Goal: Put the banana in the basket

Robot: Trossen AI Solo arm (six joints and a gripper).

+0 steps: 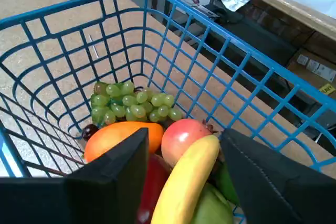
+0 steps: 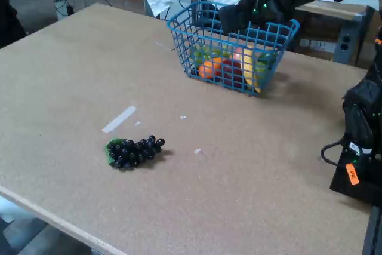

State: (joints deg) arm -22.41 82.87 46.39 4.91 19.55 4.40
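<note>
In the wrist view, the yellow banana [image 1: 189, 182] lies inside the blue wire basket [image 1: 220, 40], resting on other fruit. It sits below the two black fingers of my gripper [image 1: 185, 132]. The jaws stand apart with nothing between them, so the gripper is open. In the fixed view, the gripper [image 2: 246, 17] hangs just over the basket [image 2: 179, 27] at the far side of the table. A bit of the banana [image 2: 252, 70] shows through the basket's front wall.
The basket also holds green grapes [image 1: 131, 106], an orange fruit [image 1: 118, 135], a red-pink fruit [image 1: 181, 135] and a green one [image 1: 212, 208]. A dark purple grape bunch [image 2: 135, 150] and a tape strip [image 2: 119, 119] lie on the brown table. Boxes and cables sit behind the far edge.
</note>
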